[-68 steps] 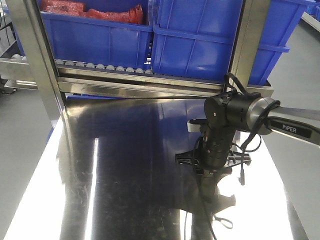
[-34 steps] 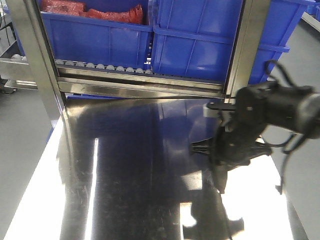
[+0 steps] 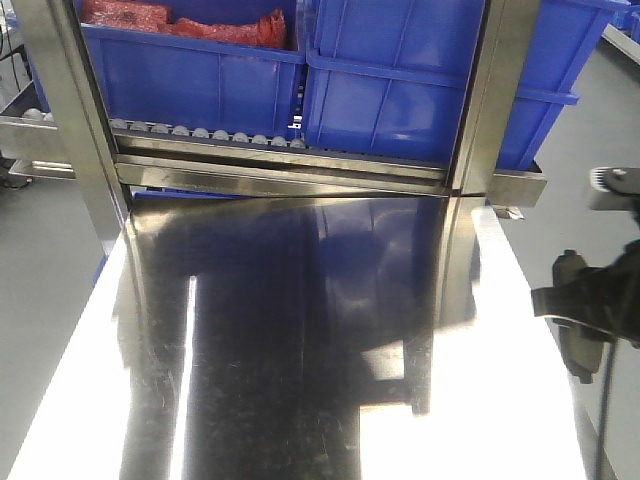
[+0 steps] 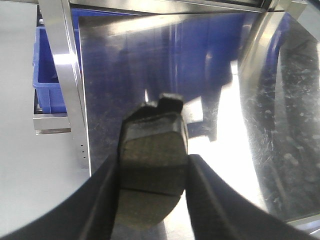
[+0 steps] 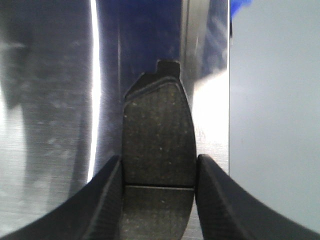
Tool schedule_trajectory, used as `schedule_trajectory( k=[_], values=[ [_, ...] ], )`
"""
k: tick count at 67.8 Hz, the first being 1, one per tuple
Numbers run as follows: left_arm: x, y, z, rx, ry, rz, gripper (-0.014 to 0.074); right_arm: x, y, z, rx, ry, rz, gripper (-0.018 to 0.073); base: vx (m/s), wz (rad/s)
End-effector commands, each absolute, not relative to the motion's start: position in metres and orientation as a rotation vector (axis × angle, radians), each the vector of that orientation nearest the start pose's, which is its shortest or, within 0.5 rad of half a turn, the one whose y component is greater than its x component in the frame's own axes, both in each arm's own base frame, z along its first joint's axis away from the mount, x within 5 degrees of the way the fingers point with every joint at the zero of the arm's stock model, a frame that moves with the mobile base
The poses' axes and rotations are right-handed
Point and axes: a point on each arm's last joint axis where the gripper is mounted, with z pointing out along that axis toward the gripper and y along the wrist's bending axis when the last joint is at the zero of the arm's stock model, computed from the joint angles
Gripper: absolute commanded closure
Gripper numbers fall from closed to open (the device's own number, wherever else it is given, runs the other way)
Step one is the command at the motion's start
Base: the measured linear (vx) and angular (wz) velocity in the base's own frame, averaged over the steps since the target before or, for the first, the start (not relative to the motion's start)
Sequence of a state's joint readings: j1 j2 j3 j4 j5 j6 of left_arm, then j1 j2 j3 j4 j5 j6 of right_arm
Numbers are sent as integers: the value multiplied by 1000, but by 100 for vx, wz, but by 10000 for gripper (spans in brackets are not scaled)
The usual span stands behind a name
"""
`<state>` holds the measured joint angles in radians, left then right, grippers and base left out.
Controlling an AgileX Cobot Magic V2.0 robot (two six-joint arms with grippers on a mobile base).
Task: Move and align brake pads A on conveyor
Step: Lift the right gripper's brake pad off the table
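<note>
a shiny steel bench [image 3: 300,350] fills the front view, mirroring the blue bins [image 3: 400,90] that sit behind it on a rack of rollers [image 3: 200,133] between steel posts [image 3: 60,100]; one bin at the upper left holds red stuff [image 3: 180,20]. at the right edge of that view the right arm [image 3: 595,300] shows as a dark blur just off the bench's side, though its gripper can still be made out there, clamping a pad

the wrist views are clearer. the left gripper [image 4: 154,161] is closed narrow on a pad [image 4: 152,145], its two black fingers [image 4: 112,185] pressing the pad's long sides; the pad is held over the bench, friction face up to the camera, its notched tab end pointing toward the rack

the right gripper [image 5: 159,162] likewise clamps a second pad [image 5: 157,130] by its sides, a thin groove crossing it level with the fingertips [image 5: 210,175]. this pad hangs over the bench close to its right edge, with plain grey floor [image 5: 275,125] just beyond
</note>
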<state>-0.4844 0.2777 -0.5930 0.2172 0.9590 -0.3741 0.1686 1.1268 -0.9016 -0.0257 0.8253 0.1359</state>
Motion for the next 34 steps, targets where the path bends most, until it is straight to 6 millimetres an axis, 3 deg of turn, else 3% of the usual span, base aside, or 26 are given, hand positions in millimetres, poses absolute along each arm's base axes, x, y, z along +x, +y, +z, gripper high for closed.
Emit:
schedule_trajectory(
  k=[1,23,34],
  values=[
    [44,-5,324,141,2013,-280,603,197,30,331,-63,2338,106,566,0,0],
    [44,-5,324,141,2013,-280,603,139,21,330,-102,2106,113,566,0,0],
    [44,-5,324,141,2013,-280,603,116,18,320,-134,1989,110,566,0,0]
  ],
)
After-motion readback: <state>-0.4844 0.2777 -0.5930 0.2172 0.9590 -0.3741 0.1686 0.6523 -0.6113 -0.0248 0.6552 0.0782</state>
